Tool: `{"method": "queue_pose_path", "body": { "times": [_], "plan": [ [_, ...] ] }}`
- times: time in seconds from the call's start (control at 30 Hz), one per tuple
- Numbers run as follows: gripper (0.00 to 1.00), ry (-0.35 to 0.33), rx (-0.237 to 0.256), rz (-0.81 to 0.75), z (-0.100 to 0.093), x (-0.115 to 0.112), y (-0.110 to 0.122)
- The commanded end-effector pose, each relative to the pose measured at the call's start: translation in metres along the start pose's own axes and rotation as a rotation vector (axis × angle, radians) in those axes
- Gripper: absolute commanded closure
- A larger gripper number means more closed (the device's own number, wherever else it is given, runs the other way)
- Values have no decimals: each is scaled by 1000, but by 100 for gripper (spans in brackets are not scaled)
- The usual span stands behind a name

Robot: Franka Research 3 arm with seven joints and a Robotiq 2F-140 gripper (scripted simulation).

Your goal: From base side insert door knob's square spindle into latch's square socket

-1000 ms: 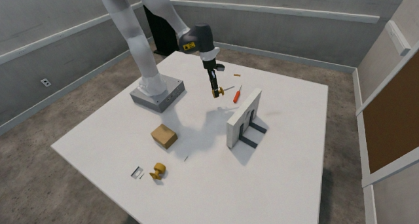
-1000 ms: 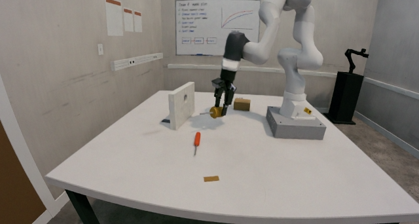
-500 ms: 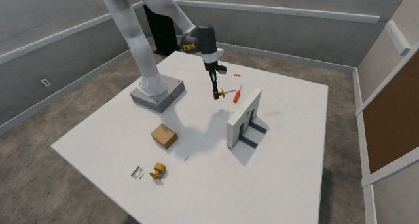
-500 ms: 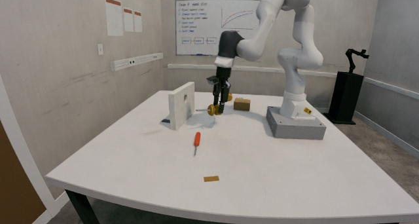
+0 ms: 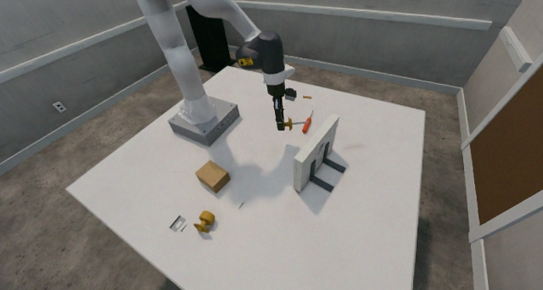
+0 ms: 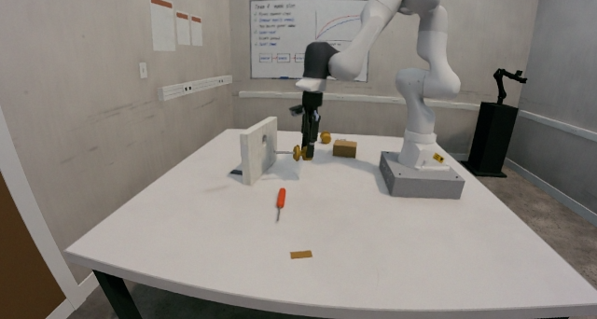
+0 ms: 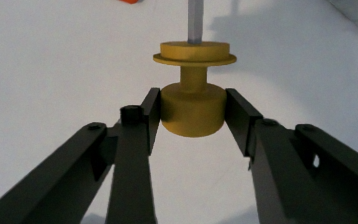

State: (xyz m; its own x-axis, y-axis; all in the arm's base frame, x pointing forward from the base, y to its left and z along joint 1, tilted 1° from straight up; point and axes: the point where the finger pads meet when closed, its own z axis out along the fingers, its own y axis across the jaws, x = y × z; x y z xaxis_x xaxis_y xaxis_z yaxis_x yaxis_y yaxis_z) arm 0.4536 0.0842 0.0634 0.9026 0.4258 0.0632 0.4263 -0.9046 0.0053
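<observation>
Above the tabletop (image 5: pixel 373 205) (image 6: pixel 224 263) (image 7: pixel 55 65) | pincer (image 5: pixel 280 128) (image 6: pixel 308 156) (image 7: pixel 192 102) partly open | clamped on brass knob's (image 5: pixel 288 124) (image 6: pixel 300 153) (image 7: pixel 193 111) rounded grip

Between the tool (image 5: pixel 280 126) (image 6: pixel 307 155) (image 7: pixel 192 102) and the upright white panel (image 5: pixel 316 147) (image 6: pixel 259 150) there is open room above the desk (image 5: pixel 373 222) (image 6: pixel 196 235) (image 7: pixel 55 60). The panel bars the way beyond, its 2 dark feet (image 5: pixel 328 175) jutting out behind. Towards the base side, 1 wooden block (image 5: pixel 213 176) (image 6: pixel 344 148) stands as a low obstacle.

High up, the top view slants down over the whole bench (image 5: pixel 365 222) (image 6: pixel 401 258) (image 7: pixel 55 75). The exterior one looks low across it toward the whiteboard (image 6: pixel 284 39); both share the arm (image 5: pixel 187 74) (image 6: pixel 426 53). The wrist view stares down past the fingers, close up.
</observation>
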Motion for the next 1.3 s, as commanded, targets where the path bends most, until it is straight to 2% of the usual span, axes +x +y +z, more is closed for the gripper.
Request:
{"method": "queue_pose_path", "body": {
  "times": [0.0,0.17,0.33,0.4,0.67,0.83,0.97,1.17,1.27],
  "plan": [
    [58,-11,18,5,-2,1,8],
    [58,-14,25,27,-3,1,10],
    [58,-33,79,187,-4,3,15],
    [58,-33,79,187,-6,6,25],
    [58,-34,81,195,-8,8,31],
    [58,-54,137,362,-9,9,34],
    [58,-55,139,369,-12,14,49],
    [58,-55,140,370,-13,15,52],
    [58,-61,158,424,-13,15,53]
  ]
}}
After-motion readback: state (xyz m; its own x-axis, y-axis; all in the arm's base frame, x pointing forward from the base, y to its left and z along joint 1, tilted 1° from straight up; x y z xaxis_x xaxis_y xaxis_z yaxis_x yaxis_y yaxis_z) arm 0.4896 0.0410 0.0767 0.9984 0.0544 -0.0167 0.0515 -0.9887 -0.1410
